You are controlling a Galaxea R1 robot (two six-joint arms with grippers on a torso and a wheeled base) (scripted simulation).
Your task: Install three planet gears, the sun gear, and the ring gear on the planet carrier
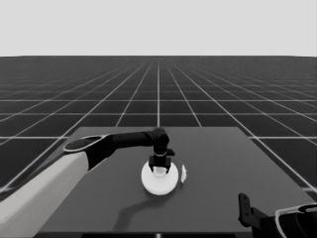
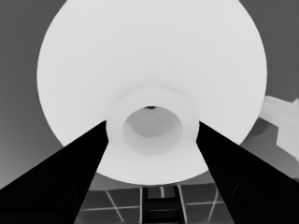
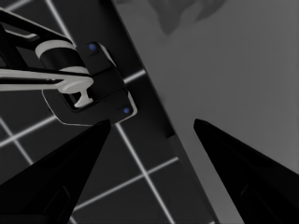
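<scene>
1. Left claw [image 1: 159, 167] stood over the larger round part [image 1: 159, 178] near the bench [image 1: 218, 198] centre, fingers straddling the raised hub [image 2: 152, 125], one on each side and touching or nearly touching it; gripping the hub, probably, though pressure could not be confirmed.
2. Held that way most likely to keep the disc centred and level while seating it on what lay beneath.
3. Smaller round part and gears not visible anywhere; presumably hidden under the larger round part, so stacked already, judged from the layout alone.
4. Thin white piece [image 1: 184, 173] lay just beside the disc at 3 o'clock, apart from it, left unused.
5. Right claw [image 3: 152, 128] parked at the 5 o'clock corner of the bench, fingers spread wide with nothing between them; kept clear so as not to crowd the working arm.
6. Dark machinery with small blue lights [image 3: 91, 84] showed past the bench edge, no part of the job.
7. Counted: one larger round part, one thin white piece, zero gears in sight, zero smaller round parts in sight, two claws.
</scene>
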